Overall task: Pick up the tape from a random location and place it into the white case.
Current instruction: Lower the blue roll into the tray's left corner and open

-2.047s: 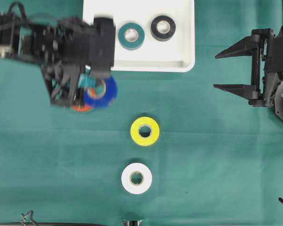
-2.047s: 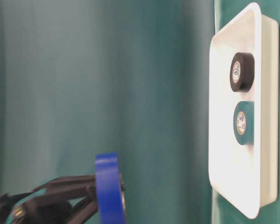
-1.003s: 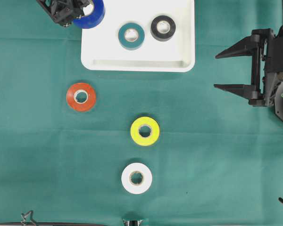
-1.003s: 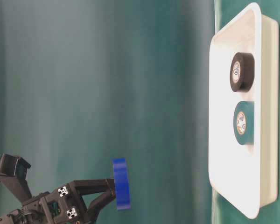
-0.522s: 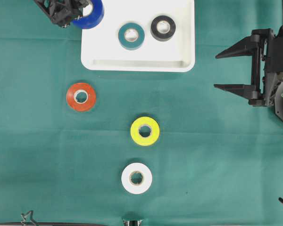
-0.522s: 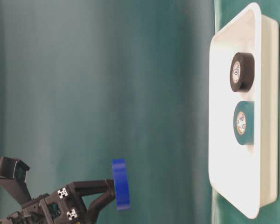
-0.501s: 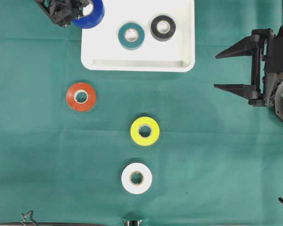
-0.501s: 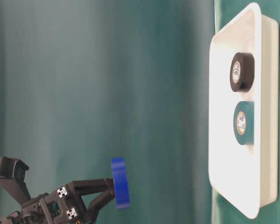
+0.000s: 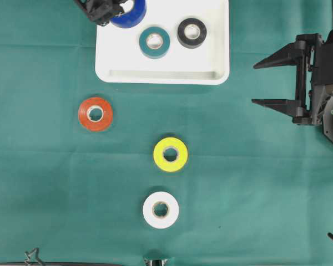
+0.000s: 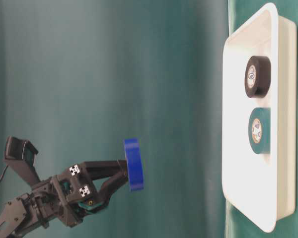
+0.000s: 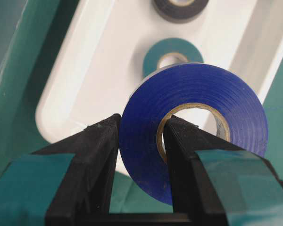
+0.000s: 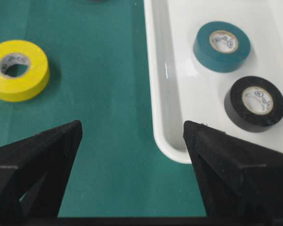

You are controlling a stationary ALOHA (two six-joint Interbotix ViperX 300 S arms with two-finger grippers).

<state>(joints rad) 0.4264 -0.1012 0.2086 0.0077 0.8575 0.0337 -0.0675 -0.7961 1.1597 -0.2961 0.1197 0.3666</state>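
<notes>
L gripper (image 11: 140, 155) pinches blue tape (image 11: 193, 127) through its wall, one finger in the core, held above the case's (image 9: 161, 75) left far corner. Roll looks light, stiff, bit slick; that wall grip suits. R gripper (image 9: 275, 83) spread, idle by table's right edge.

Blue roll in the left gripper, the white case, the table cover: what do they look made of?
Blue tape roll: smooth, slightly glossy wound film, probably vinyl electrical tape, on a tan, probably cardboard, core.
White case: probably moulded plastic; glossy, with rounded corners and a raised rim.
Table cover: matte green cloth, going by its faint fold creases.
</notes>
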